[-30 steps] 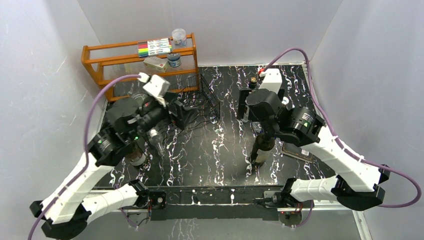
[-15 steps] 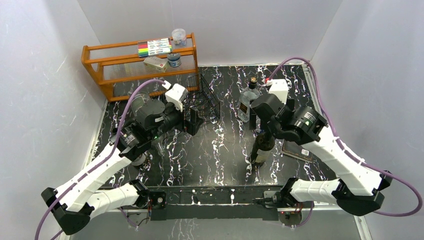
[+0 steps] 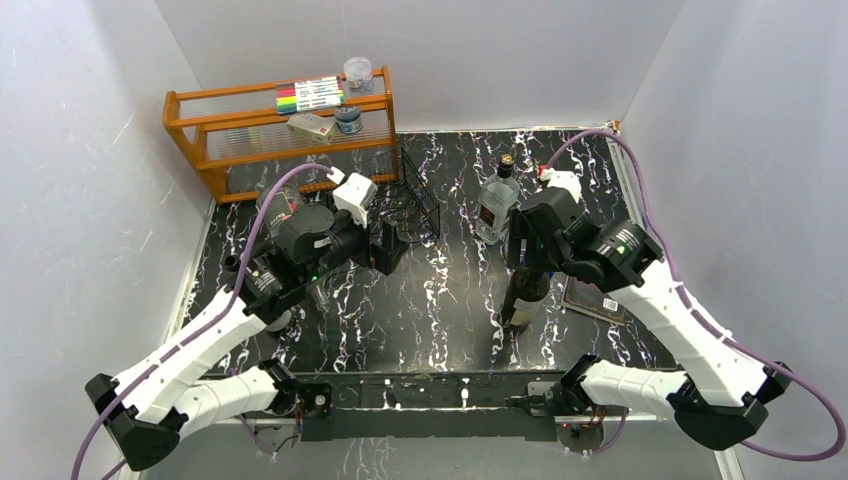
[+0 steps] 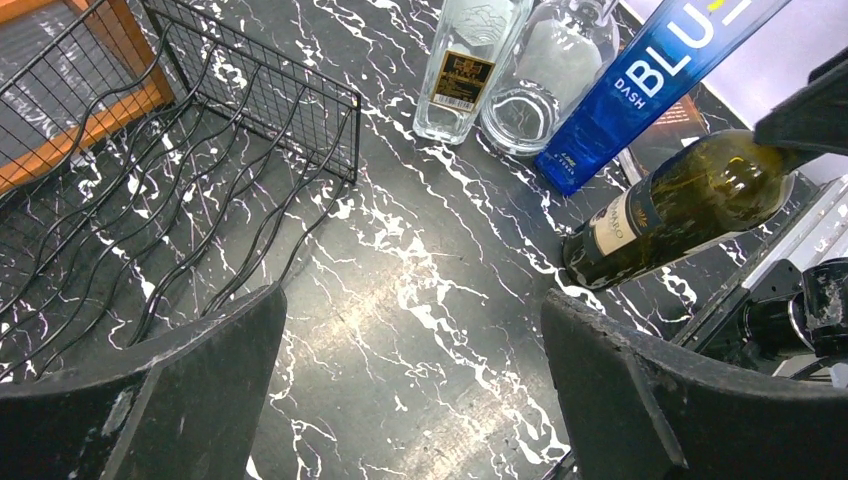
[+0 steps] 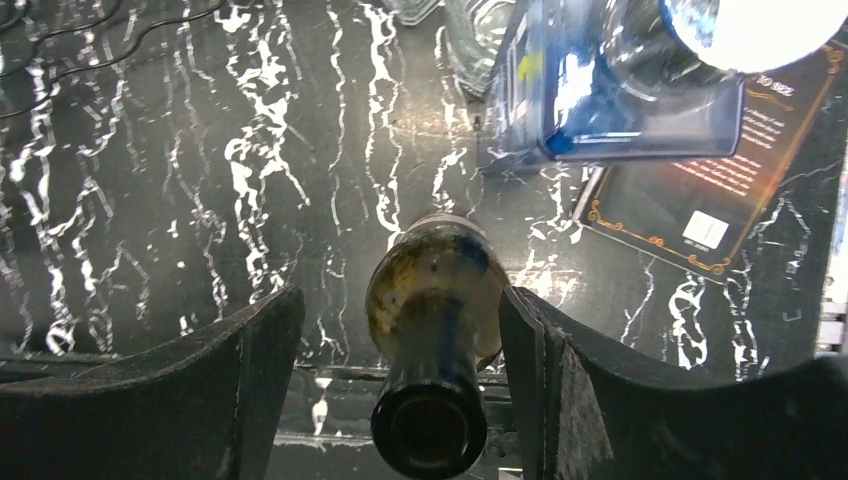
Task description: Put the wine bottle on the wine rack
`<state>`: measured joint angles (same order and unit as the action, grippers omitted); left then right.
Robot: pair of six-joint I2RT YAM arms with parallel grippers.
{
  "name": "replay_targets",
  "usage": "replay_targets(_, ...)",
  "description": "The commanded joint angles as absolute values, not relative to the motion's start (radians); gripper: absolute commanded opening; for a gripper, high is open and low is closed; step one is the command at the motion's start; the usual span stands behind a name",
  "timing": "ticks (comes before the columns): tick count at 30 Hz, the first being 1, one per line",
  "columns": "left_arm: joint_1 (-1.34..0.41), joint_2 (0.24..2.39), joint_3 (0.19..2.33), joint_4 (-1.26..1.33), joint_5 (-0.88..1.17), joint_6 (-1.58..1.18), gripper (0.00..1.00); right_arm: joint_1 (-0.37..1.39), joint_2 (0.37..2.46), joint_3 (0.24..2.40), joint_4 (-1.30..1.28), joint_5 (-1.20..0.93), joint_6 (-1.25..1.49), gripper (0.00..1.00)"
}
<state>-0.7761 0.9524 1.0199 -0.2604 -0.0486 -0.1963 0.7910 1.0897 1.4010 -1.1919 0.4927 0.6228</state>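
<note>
The step in hand was the grasp. The bottle [image 5: 432,290] stood upright on the table [image 3: 440,330], right of centre and towards the near edge, not far from the rack [image 3: 420,200] left of centre. The right claw [image 5: 400,300] hung over it, open, one finger on each side of the neck. There was a clear gap on one side and little or none on the other. The left claw [image 4: 412,300] was open and empty, near the rack's near edge.

The next move, as I judged it, called for closing firmly on the neck. The bottle would then need lifting clear, carrying left past the clear bottles [image 4: 500,70] and laying on its side in a cradle. It looked heavy and smooth, so a loose grip could let it swing or slip.

Only the right wrist view showed the fingers' fit about the neck. Only the left wrist view showed the rack's wavy cradles, bare of any bottle; both wrist views showed the blue box [image 4: 650,80] close behind the bottle. The top view alone gave the whole path from bottle to rack.
</note>
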Motion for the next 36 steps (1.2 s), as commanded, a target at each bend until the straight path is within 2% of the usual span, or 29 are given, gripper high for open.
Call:
replay_targets(1, -0.775, 0.948, 1.005, -0.2, -0.038, -0.194, 0.98, 0.787, 1.034, 1.393, -1.14, 0.431, 0.611, 0.79)
replay_targets(4, -0.775, 0.953, 0.997, -0.174, -0.023, -0.191, 0.98, 0.787, 1.03, 1.378, -1.158, 0.445, 0.617, 0.67)
replay_targets(13, -0.775, 0.945, 0.957, -0.149, 0.0, -0.196, 0.98, 0.787, 1.047, 1.388, -1.137, 0.454, 0.578, 0.12)
replay_targets(16, -0.775, 0.949, 0.94, -0.135, 0.064, -0.177, 0.98, 0.787, 1.05, 1.408, -1.095, 0.428, 0.552, 0.0)
replay_targets(20, -0.775, 0.965, 0.911, -0.098, 0.166, -0.167, 0.95, 0.787, 1.052, 1.4, -0.987, 0.317, 0.526, 0.0)
replay_targets(29, -0.775, 0.96, 0.796, 0.069, 0.368, -0.143, 0.95, 0.787, 1.034, 1.313, -0.705, 0.055, 0.565, 0.0)
replay_targets(36, -0.775, 0.971, 0.697, 0.102, 0.39, -0.086, 0.98, 0.787, 1.039, 1.183, -0.486, -0.099, 0.639, 0.0)
